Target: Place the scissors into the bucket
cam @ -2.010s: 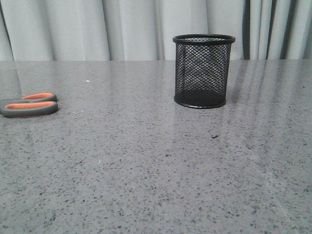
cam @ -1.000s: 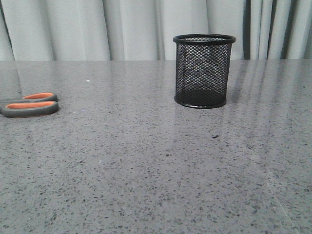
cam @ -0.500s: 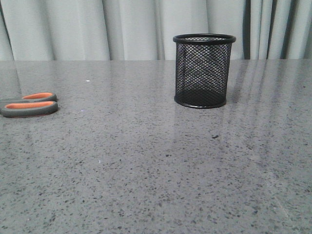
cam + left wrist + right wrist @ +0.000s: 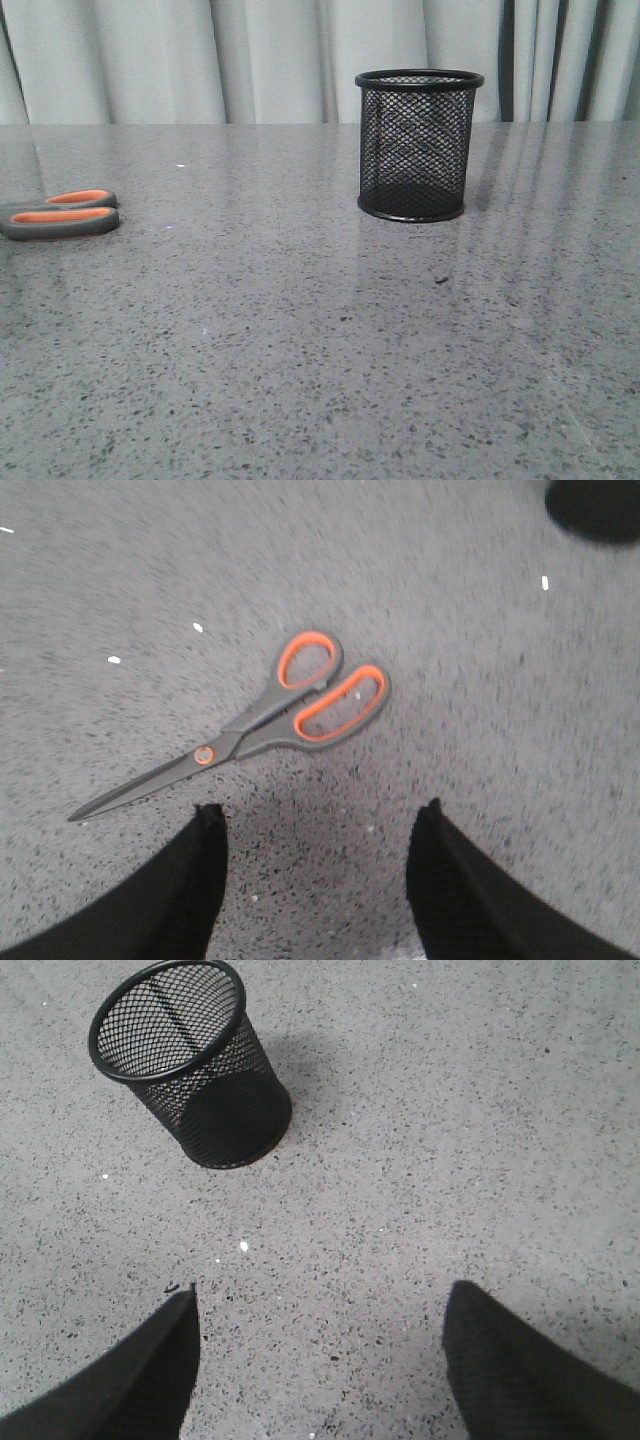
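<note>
On your far left, the scissors [image 4: 60,215] lie flat on the grey speckled table [image 4: 300,350]. In the front view only their handles show, the rest cut off by the picture's edge. Your left wrist camera shows them whole: blades closed, both orange-lined loops [image 4: 338,700] side by side, nothing touching them. The left claw [image 4: 315,830] hangs above the table with its two dark fingers [image 4: 200,865] spread partway apart and nothing between them; the scissors lie a little beyond the fingertips, clear of both.

Move to the middle and you see bare stone, with a small dark speck [image 4: 440,280] in front of the bucket.

Right of centre, toward the back of the table, the bucket [image 4: 418,145] stands upright in front of the pale curtains [image 4: 250,60], well apart from the scissors. From the right wrist camera you can look into its open mouth, and the mesh holds nothing.

The right claw [image 4: 320,1320] is spread wider and pinching nothing, its fingers [image 4: 500,1350] over plain table, with the bucket near but apart from them.
</note>
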Controlling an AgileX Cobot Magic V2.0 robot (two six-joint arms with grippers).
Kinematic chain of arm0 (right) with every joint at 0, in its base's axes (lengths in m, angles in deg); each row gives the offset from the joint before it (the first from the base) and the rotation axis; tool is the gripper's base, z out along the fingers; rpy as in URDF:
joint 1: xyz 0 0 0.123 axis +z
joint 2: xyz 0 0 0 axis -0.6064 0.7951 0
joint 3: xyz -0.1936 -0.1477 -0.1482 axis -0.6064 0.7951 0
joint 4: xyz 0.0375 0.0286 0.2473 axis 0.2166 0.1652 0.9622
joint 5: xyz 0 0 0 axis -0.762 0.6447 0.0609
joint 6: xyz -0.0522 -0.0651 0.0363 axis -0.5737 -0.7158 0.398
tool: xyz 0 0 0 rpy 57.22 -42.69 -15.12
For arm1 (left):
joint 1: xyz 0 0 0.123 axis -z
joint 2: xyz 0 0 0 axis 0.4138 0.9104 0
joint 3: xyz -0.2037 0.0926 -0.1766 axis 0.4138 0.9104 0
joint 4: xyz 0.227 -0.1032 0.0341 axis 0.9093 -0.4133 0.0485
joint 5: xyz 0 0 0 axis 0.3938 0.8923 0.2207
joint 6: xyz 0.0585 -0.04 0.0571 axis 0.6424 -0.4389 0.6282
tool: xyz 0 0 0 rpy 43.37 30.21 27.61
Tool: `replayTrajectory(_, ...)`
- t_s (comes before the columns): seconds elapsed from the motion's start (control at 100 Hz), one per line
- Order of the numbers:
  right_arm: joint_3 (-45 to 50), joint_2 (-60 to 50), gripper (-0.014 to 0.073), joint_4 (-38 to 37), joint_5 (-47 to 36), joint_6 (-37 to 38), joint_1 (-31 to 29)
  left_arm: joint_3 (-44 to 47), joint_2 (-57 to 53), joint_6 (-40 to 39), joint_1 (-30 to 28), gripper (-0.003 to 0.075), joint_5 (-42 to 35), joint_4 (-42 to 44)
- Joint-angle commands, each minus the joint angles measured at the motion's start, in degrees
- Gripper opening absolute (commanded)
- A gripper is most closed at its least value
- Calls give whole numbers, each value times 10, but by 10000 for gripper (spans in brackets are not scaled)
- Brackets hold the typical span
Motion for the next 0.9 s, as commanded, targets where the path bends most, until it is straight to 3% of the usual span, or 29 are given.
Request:
replayTrajectory(0.0, -21, 2, 463, 7, -28, -12, -2, -41, 51, 68, -2, 364, 12, -21)
replayTrajectory(0.2, -21, 2, 463, 7, -28, -19, -2, -86, 144, 214, 0, 368, 72, -21)
replayTrajectory(0.36, -21, 2, 463, 7, -28, -29, -2, -115, 196, 329, 28, 368, 72, 17)
replayTrajectory(0.55, -21, 2, 463, 7, -28, -31, -2, -152, 257, 338, 73, 368, 71, 108)
replayTrajectory(0.89, -21, 2, 463, 7, -24, -32, -2, -195, 340, 341, 101, 368, 71, 149)
